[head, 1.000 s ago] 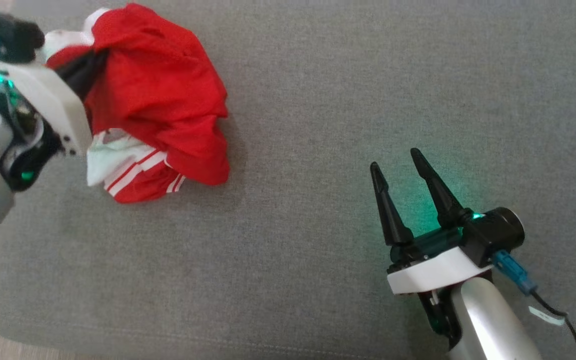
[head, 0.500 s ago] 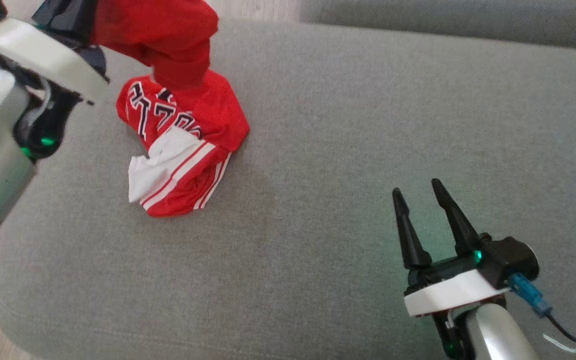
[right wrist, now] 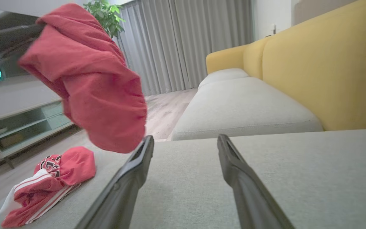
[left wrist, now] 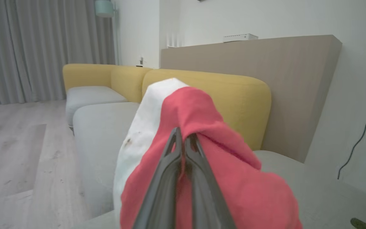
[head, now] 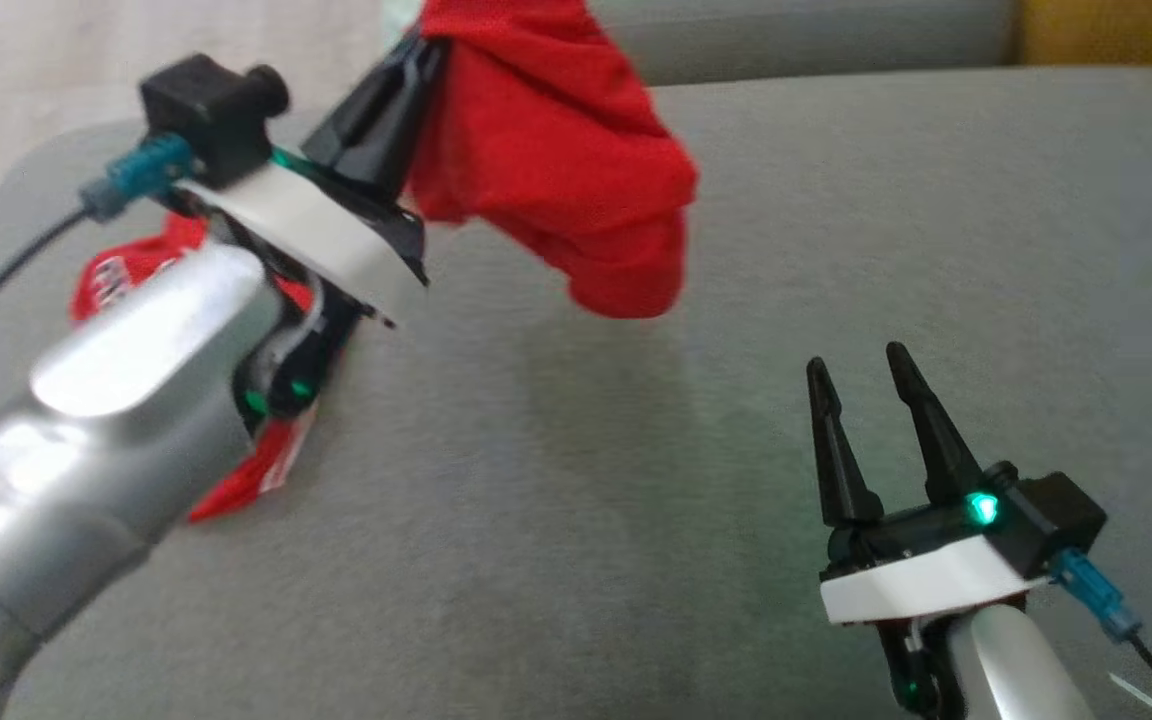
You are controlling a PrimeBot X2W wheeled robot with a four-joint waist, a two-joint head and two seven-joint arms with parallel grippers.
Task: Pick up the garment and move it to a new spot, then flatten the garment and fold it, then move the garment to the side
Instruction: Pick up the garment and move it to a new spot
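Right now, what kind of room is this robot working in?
Most likely a home living room: a sofa with a yellow back and grey cushions, long grey curtains, a low shelf cabinet and a plant.

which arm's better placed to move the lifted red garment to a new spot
Left. The left hand is shut on the garment, clear of the cushion; the right hand is open and apart from it.

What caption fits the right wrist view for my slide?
Red garment held above the grey cushion, red-and-white bundle lying on it, right end effector open in foreground.
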